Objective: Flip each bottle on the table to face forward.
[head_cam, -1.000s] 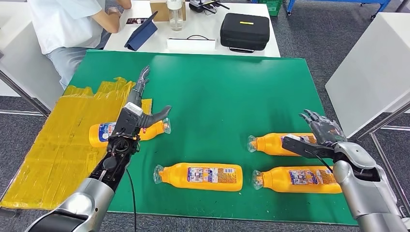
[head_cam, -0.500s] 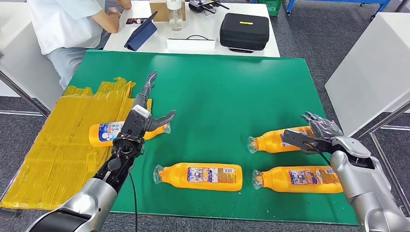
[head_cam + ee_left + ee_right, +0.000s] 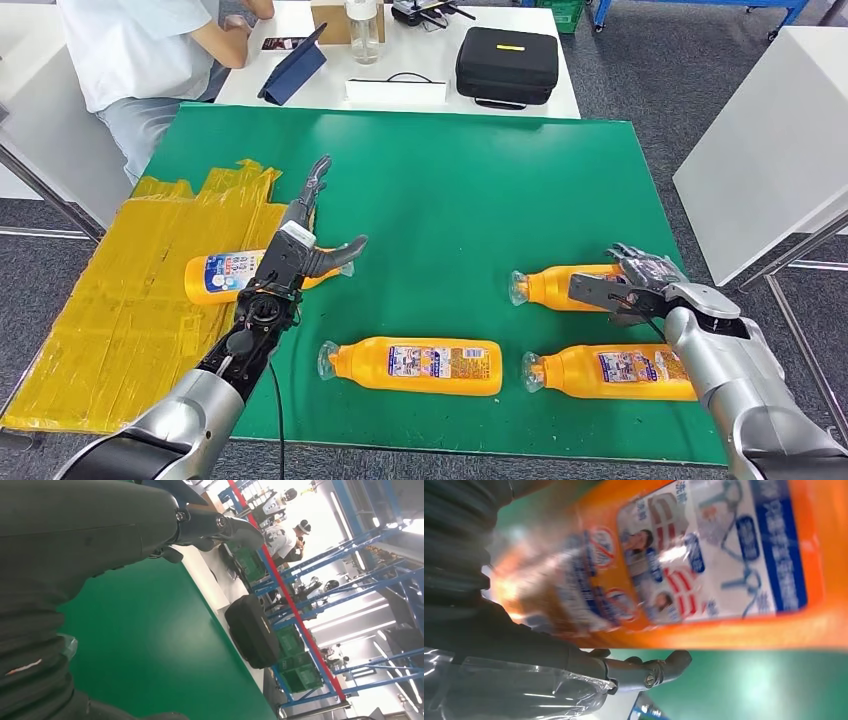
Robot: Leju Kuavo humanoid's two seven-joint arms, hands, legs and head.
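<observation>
We see our right hand wrapped over the body of the far right bottle, fingers above and thumb along the near side, so we judge it to be grasping that bottle. The right wrist view shows the bottle's printed label close up, with the fingers below it in the image. The bottle lies on its side on the green table, cap end pointing toward the middle.

To do this step well, we should keep the grip around the thick middle of the body, not the tapered neck, so the bottle rolls about its long axis without swinging. It should stay low while it turns and be set down well apart from the near right bottle, which lies just beside it. We should let go only once the wanted face is plainly up.

Our left hand hovers over the left bottle, fingers spread and holding nothing; that bottle rests where the yellow taped sheet meets the green.

We count four orange bottles in all: the two at the right, the left one, and the middle bottle. There is one yellow taped sheet.
</observation>
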